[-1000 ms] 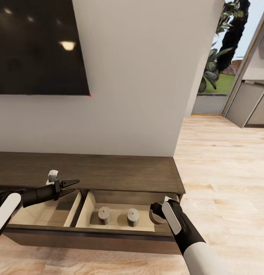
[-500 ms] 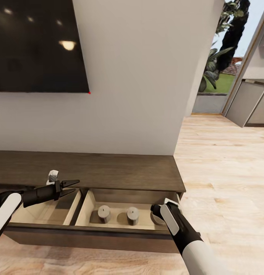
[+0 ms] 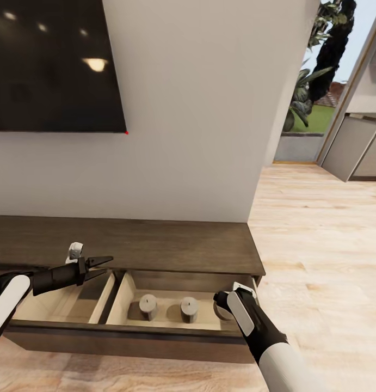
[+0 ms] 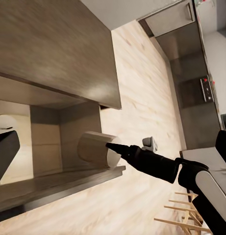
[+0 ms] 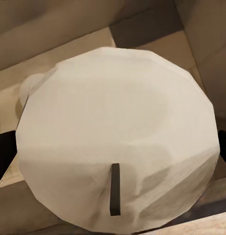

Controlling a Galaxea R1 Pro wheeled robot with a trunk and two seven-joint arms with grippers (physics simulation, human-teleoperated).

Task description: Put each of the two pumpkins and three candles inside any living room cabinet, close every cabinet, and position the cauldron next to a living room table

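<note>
The long dark cabinet (image 3: 128,245) runs under the wall television (image 3: 51,65), its drawer (image 3: 128,329) pulled out toward the robot. In the drawer's right compartment two candles (image 3: 148,306) stand upright side by side near the middle, and a third candle (image 4: 98,149) is held on its side in the right gripper (image 3: 223,305) at that compartment's right end, close to the front edge. Over the last second the right arm has sunk a little, carrying this candle lower into the drawer; its jaws are clamped on the candle's end. The left gripper (image 3: 103,264) hovers over the left compartment, jaws parted and empty, unchanged. Judging by this, the last candle is about to be released; the pumpkins, closing the drawer and the cauldron remain.
</note>
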